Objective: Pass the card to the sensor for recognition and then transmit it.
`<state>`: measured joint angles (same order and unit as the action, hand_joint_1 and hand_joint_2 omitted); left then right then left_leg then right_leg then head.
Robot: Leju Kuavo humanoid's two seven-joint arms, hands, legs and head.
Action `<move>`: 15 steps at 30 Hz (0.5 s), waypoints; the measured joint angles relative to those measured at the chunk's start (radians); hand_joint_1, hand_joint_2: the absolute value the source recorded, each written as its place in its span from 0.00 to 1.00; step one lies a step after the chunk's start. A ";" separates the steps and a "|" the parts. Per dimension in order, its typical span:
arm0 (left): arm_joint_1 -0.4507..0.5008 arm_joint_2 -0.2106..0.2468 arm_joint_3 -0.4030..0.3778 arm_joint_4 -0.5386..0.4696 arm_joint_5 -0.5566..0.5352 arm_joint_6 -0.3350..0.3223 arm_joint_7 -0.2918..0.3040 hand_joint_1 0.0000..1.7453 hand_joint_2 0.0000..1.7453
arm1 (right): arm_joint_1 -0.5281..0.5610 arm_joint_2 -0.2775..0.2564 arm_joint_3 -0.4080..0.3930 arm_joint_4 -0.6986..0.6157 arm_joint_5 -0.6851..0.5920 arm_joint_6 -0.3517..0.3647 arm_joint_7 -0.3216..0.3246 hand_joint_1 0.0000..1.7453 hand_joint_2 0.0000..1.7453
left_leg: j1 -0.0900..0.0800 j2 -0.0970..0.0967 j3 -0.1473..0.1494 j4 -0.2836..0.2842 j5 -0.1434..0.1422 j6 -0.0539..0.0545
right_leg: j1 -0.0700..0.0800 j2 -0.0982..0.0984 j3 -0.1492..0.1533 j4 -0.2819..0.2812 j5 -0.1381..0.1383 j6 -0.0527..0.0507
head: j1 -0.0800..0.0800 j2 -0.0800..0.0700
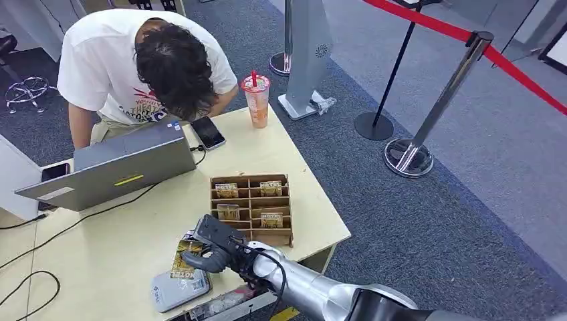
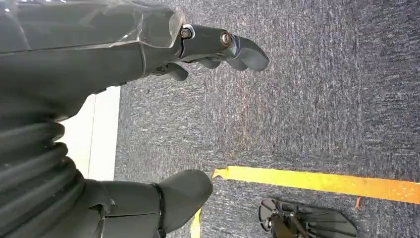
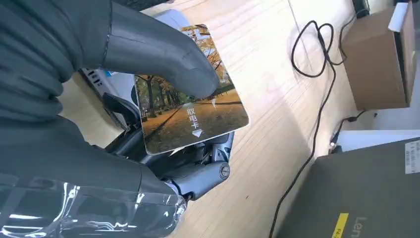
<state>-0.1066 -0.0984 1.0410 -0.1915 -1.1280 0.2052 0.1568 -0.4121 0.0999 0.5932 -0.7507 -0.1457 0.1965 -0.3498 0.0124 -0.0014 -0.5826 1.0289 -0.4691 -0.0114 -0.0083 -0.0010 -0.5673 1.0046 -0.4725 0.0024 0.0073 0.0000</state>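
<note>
While over the sensor [image 1: 179, 289], right hand [image 1: 212, 246] pinching card [image 3: 190, 116]

Table [image 1: 134, 254] — pale wood-grain top, smooth, matt; card [image 3: 193, 116] — glossy printed plastic, autumn-tree picture; right hand [image 3: 163, 114] — dark matt plastic, ribbed cover; card rack [image 1: 252, 208] near the table's right edge — unpainted brown board; laptop [image 1: 114, 170] — grey matt lid; floor [image 2: 307, 99] — rough grey carpet; stanchions [image 1: 441, 100] — polished metal.

card [image 3: 190, 116]: autumn-tree photo, orange-brown | sensor [image 1: 179, 289]: pale grey | table [image 1: 100, 247]: light wood | carpet [image 1: 428, 221]: blue-grey
</note>
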 joint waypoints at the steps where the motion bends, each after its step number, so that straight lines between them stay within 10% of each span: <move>1: 0.000 0.000 0.000 0.000 0.000 0.000 0.000 0.00 1.00 | 0.000 0.000 0.000 0.000 0.000 0.000 0.000 1.00 1.00 | 0.000 0.000 0.000 0.000 0.000 0.000 | 0.000 0.000 0.000 0.000 0.000 0.000 | 0.000 0.000; 15: 0.000 0.000 0.000 0.000 0.003 0.000 0.000 0.00 1.00 | 0.000 -0.002 0.000 -0.017 -0.031 -0.019 -0.013 1.00 1.00 | 0.000 0.000 0.000 0.000 0.000 0.000 | 0.000 0.000 0.000 0.000 0.000 0.000 | 0.000 0.000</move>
<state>-0.1067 -0.0988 1.0410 -0.1915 -1.1254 0.2052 0.1568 -0.4118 0.0977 0.5928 -0.7675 -0.1766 0.1770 -0.3627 0.0124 -0.0014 -0.5827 1.0289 -0.4691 -0.0115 -0.0083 -0.0009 -0.5674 1.0046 -0.4725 0.0024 0.0069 0.0000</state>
